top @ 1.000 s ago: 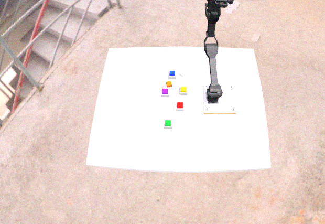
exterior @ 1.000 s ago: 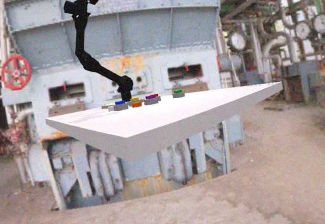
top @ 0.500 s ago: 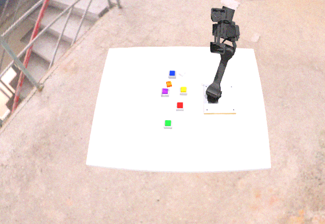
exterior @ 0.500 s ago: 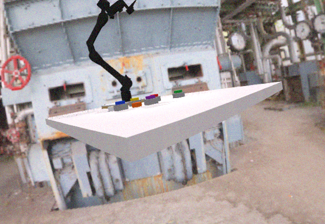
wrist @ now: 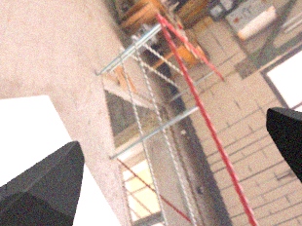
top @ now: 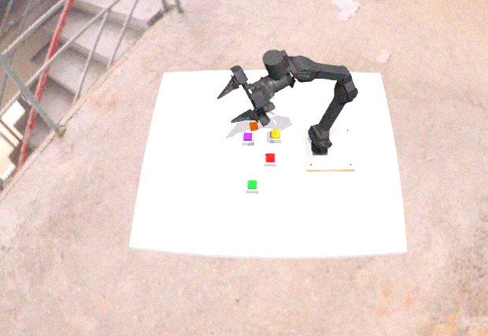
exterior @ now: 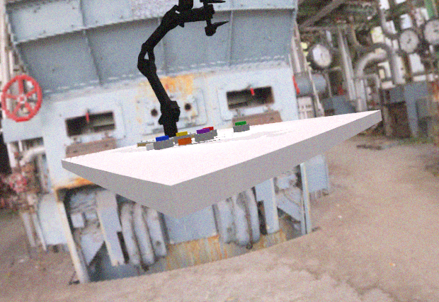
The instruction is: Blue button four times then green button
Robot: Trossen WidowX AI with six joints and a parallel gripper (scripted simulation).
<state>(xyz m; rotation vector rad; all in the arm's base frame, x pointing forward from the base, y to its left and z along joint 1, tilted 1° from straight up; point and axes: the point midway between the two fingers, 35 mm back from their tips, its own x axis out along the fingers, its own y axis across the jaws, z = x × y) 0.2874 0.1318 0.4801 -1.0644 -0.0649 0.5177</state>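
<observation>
The blue button (exterior: 162, 138) sits on a grey base near the left end of the row in the exterior view; in the top view the arm's hand hides it. The green button (top: 252, 184) (exterior: 241, 123) stands apart from the others, nearest the front in the top view. Both look unpressed where they show. My gripper (top: 224, 109) (exterior: 226, 11) (wrist: 174, 134) is open and empty, high above the table, with its fingers pointing roughly sideways. It touches no button. The wrist view shows both fingers wide apart and no button.
A purple button (top: 247, 136) (exterior: 202, 131), a yellow button (top: 275, 134) (exterior: 181, 134) and a red button (top: 270, 157) (exterior: 210, 128) stand on the white table (top: 183, 210) (exterior: 175, 167). An orange block (top: 253, 126) (exterior: 185, 141) lies beside the purple button. A small pale block (exterior: 150, 146) lies by the blue button.
</observation>
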